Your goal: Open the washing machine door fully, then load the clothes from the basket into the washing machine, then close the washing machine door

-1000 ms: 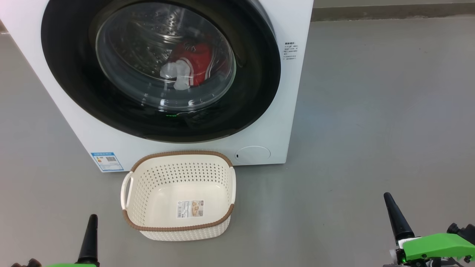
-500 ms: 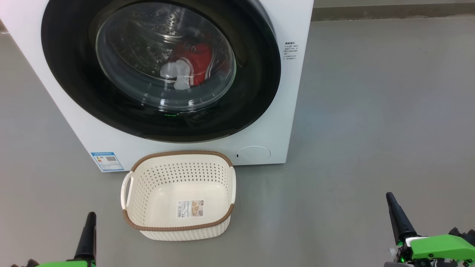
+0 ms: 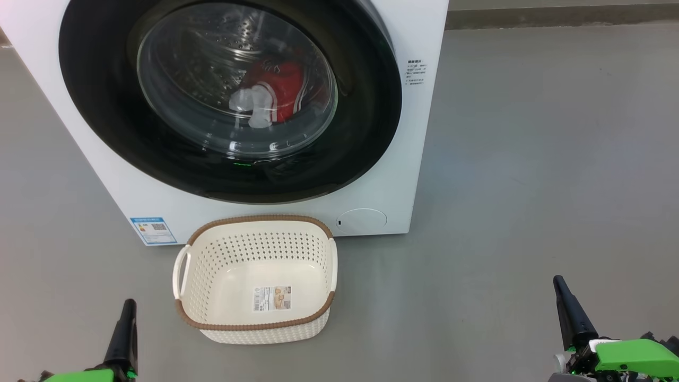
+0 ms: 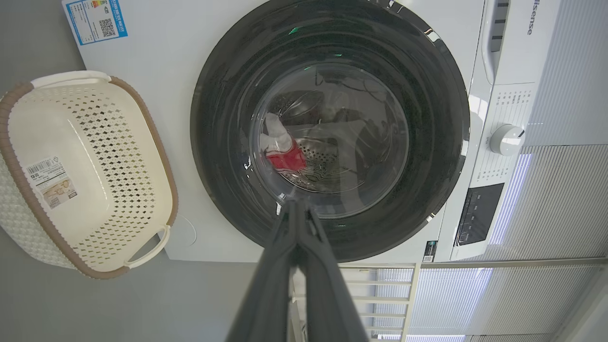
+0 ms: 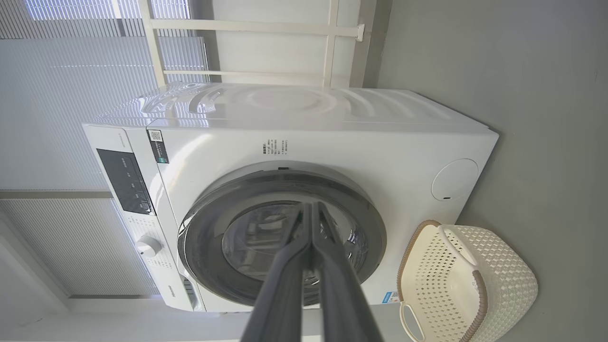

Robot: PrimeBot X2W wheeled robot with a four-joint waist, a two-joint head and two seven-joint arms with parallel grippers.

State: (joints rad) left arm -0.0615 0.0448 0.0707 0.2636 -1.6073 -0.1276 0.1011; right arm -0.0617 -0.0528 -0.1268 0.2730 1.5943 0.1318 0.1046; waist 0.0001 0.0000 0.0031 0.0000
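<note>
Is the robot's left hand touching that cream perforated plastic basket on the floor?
Apart. The head view shows bare grey floor between the left hand and the cream perforated plastic basket.

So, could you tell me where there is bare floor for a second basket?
Widest bare floor: right of the washing machine and basket, ahead of the right gripper. Narrower patch: left of the basket, below the blue label. Crowded between basket and machine.

Head view crops the washing machine [image 3: 419,132] top and left side, also the washing machine door [image 3: 366,106] top. Glare hides part of the clothes [image 3: 281,90]. Print on blue label [image 3: 153,231] unreadable. Bases of left end effector [image 3: 128,310], right end effector [image 3: 560,289] cut off below.
</note>
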